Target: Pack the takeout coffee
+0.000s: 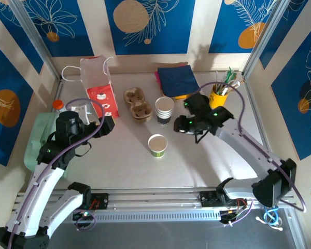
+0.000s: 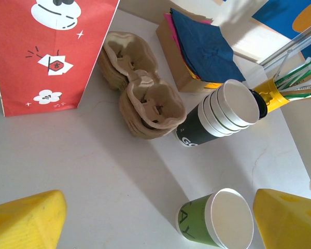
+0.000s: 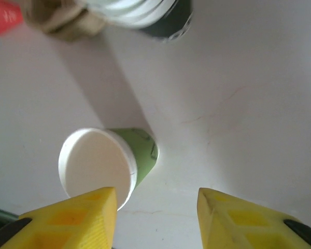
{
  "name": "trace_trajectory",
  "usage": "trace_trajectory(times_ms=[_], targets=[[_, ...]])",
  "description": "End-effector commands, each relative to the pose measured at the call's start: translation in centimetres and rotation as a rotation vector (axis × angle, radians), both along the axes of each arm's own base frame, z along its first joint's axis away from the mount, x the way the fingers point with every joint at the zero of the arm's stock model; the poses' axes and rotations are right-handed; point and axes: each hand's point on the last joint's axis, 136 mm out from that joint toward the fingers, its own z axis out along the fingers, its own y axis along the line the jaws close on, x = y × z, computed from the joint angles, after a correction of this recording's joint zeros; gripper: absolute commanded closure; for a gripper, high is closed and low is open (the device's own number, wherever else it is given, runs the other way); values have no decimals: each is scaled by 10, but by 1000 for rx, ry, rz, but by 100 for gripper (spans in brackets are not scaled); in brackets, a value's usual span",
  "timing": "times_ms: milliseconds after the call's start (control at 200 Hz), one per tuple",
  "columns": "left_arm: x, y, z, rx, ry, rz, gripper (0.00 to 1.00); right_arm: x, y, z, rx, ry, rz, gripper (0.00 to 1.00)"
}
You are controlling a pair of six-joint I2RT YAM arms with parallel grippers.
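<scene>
The small green-sided paper cup with a white inside (image 1: 157,145) stands upright and lidless on the pale surface (image 1: 119,161), apart from the stack of white, dark-based cups (image 1: 164,110) and the brown pulp cup carrier (image 1: 137,104). The right pincer (image 3: 155,199) hovers with its jaws apart and nothing between them, the cup well below on the table. The left pincer (image 2: 155,218) is spread wide and empty. The cup looks set out; the next move probably calls for lidding it or a clean side grip to carry it to the carrier
</scene>
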Motion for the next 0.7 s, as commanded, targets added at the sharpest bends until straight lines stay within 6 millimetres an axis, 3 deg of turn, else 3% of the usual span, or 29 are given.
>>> trace_trajectory(times_ms=[0,105,245,480,695], targets=[[-1,0,11,11,-32,-9,7,13,-36,13,12,-38,-102,53],[0,-2,12,3,-32,-12,8,36,-67,17,55,-77,-217,50],[0,-3,11,-6,-31,-16,8,72,-96,5,46,-99,-330,46],[-2,-2,8,-4,-21,-13,7,126,-113,-20,-18,-72,-414,43],[-3,0,6,4,-17,-8,7,163,-125,-42,-117,-59,-465,42]])
